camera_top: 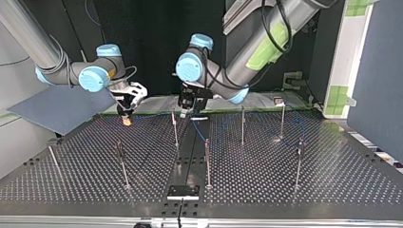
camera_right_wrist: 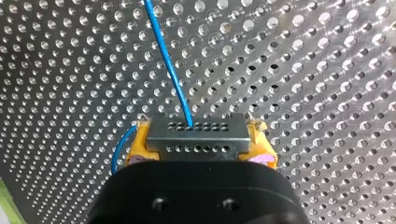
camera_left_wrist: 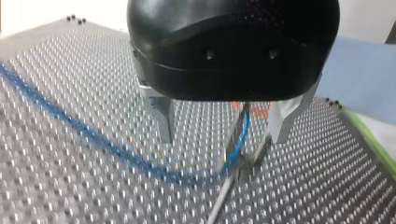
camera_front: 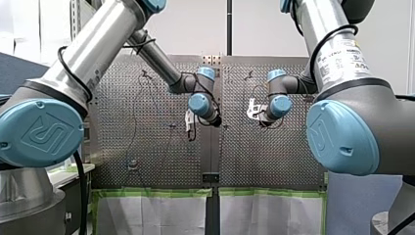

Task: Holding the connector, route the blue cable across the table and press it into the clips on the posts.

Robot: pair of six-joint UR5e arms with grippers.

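The blue cable (camera_right_wrist: 168,70) is thin, light and limp, so it looks best steered near the connector (camera_right_wrist: 196,137), which my right gripper (camera_right_wrist: 198,151) pinches between yellow pads; it runs on over the table (camera_left_wrist: 70,196) and between the 2 spread metal fingers of my left gripper (camera_left_wrist: 224,126), beside a post (camera_left_wrist: 223,198). The label (camera_front: 342,56) on my right arm is too small to read.

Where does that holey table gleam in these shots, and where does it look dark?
Right wrist view: the table gleams, each hole ringed with reflected light, and the grey connector is plainly lit. Top view: it looks dark, only specks glinting, against a near-black backdrop. Front view: the pale wall is the brightest part.
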